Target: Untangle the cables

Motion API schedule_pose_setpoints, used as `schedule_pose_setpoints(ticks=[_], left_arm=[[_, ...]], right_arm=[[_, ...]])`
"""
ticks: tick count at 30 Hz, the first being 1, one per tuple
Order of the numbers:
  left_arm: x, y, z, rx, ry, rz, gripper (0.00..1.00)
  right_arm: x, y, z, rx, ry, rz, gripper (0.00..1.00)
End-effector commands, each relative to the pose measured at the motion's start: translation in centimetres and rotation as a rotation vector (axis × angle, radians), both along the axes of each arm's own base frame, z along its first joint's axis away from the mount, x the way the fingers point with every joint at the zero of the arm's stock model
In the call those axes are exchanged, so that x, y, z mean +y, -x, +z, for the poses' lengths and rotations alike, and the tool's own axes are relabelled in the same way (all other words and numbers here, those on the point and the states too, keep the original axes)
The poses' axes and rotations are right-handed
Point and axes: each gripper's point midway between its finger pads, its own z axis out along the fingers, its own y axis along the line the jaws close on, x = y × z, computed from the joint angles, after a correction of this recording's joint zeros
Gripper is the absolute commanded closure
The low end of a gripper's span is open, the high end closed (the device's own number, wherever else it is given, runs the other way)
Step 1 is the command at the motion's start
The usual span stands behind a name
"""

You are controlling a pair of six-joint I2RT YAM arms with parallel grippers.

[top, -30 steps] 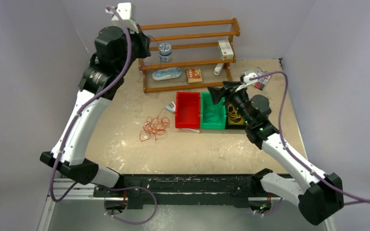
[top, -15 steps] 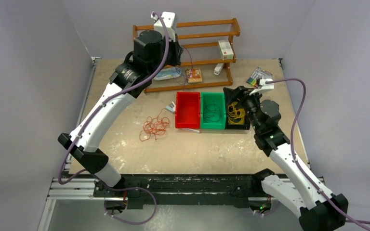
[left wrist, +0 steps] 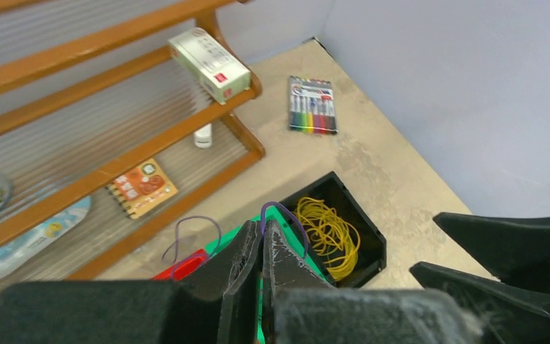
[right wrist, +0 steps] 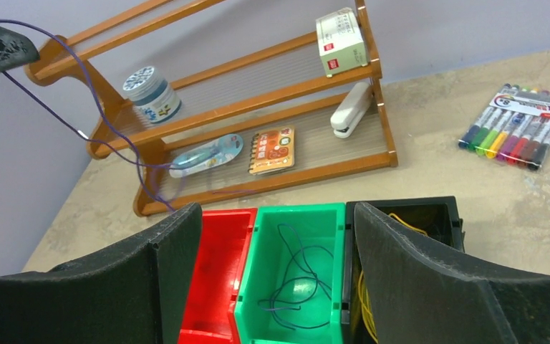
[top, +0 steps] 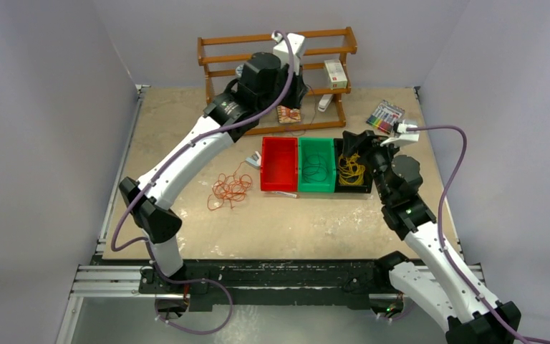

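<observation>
Right gripper (top: 351, 140) — jaws wide, empty — hovers by the black bin (top: 351, 188) of yellow cable (top: 349, 169), beyond the orange tangle (top: 229, 190) on the table (top: 186, 115). Farther back, left gripper (left wrist: 262, 236) pinches a purple strand (left wrist: 281, 206) near the rack (top: 279, 36); likely next — lower it into the green bin (right wrist: 301, 209) and release.

The beige table (top: 293, 222) carries a red bin (top: 279, 163). Touching the red bin's right side stands a green bin (top: 316, 186), and beyond that a black bin (top: 352, 189), 3 in a row. Left of the red bin, apart from it, an orange cable tangle (top: 229, 190) lies on the bare top. Behind the red bin stands a wooden rack (top: 329, 32). Far to its right and behind lies a pack of markers (top: 384, 117). A small white strip (top: 283, 193) lies just before its front wall
</observation>
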Motion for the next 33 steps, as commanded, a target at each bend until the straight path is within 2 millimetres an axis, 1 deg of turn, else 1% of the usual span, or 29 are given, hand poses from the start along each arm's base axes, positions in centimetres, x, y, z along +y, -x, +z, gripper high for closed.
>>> schedule_pose_setpoints(ticks=[1,7,10,13,20,24,26,30,33], left_arm=[[-2.1,1.3,4.2,-0.069,0.098,-0.071,1.0],[-3.3,1.7,3.6,-0.059,0.092,-0.096,1.0],[-3.7,1.7,2.6,-0.042,0.082,-0.102,1.0],[-4.0,1.5,1.2,-0.022,0.074,-0.099,1.0],[-5.4,0.9,-3.3,0.04,0.056,-0.122,1.0],[-6.0,0.6,-5.4,0.072,0.046,-0.13,1.0],[-6.2,0.5,-6.1,0.083,0.035,-0.13,1.0],[-6.4,0.4,-6.9,0.095,0.033,-0.126,1.0],[-6.9,0.3,-7.8,0.112,0.038,-0.137,1.0]], right_arm=[[-1.2,0.0,0.2,-0.012,-0.016,-0.059,0.2],[-1.4,-0.1,-0.1,-0.006,-0.021,-0.072,0.19],[-1.4,-0.2,-0.2,-0.002,-0.02,-0.075,0.19],[-1.5,-0.1,-0.2,-0.004,-0.021,-0.079,0.19],[-1.5,-0.1,-0.5,0.003,-0.023,-0.079,0.18],[-1.5,-0.2,-0.8,0.009,-0.021,-0.079,0.18],[-1.5,-0.2,-0.9,0.01,-0.021,-0.079,0.18],[-1.5,-0.1,-0.9,0.009,-0.025,-0.081,0.18],[-1.4,-0.2,-0.9,0.01,-0.023,-0.075,0.18]])
